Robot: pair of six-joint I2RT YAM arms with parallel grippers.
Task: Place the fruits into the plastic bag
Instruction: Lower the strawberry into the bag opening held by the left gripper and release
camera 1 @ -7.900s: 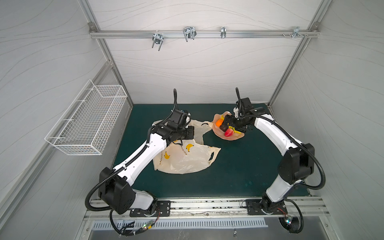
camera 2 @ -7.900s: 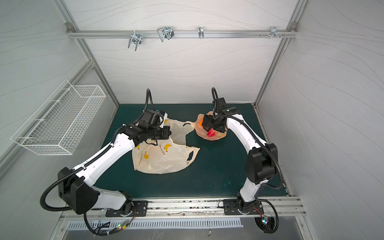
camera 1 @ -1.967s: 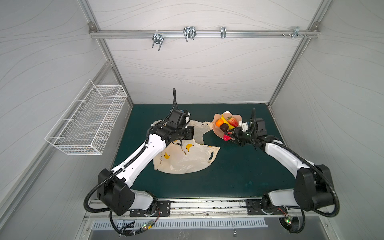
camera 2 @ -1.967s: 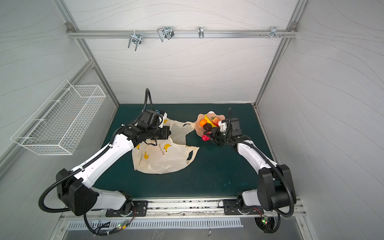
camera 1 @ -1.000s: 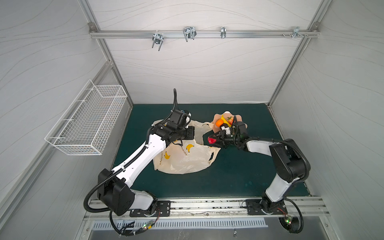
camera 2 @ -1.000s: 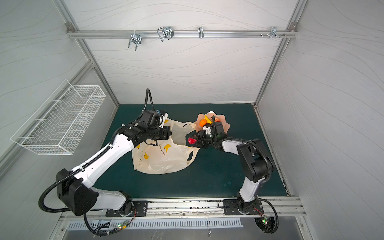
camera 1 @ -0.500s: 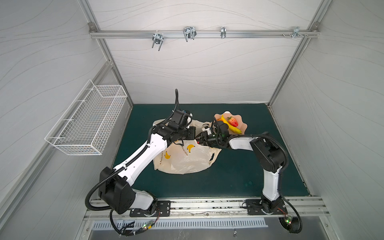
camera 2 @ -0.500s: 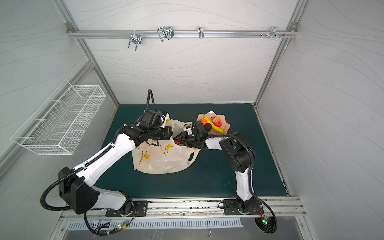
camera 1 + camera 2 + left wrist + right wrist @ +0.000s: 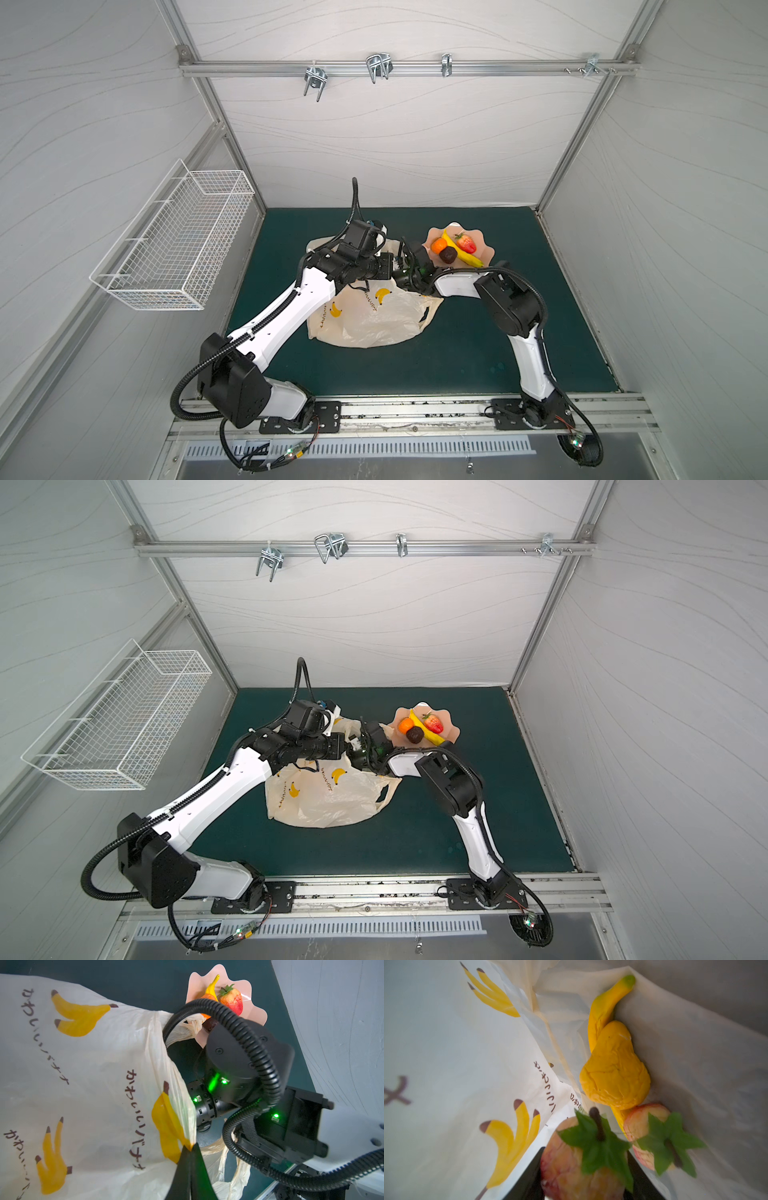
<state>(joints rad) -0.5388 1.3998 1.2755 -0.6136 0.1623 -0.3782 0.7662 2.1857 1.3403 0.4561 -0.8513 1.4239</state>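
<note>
Left gripper point(image 9: 189, 1148) is pinching the mouth edge of the cream, crinkly, banana-printed plastic bag point(image 9: 374, 320). Right gripper point(image 9: 585, 1159) is gripping a red toy strawberry point(image 9: 566, 1176) inside it, where a yellow toy banana point(image 9: 604, 1001), yellow pear point(image 9: 614, 1072) and second strawberry point(image 9: 645, 1124) are lying. At the bag's two o'clock, the pale pink scalloped dish point(image 9: 485, 249) is holding an orange point(image 9: 438, 245), another long banana point(image 9: 471, 259), a third strawberry point(image 9: 466, 244) and a dark brown fruit point(image 9: 448, 254).

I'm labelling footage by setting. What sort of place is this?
Likely a robot lab test cell, not a kitchen: white panels on an aluminium frame, a left arm and right arm bolted to a base rail, and a green mat.
</note>
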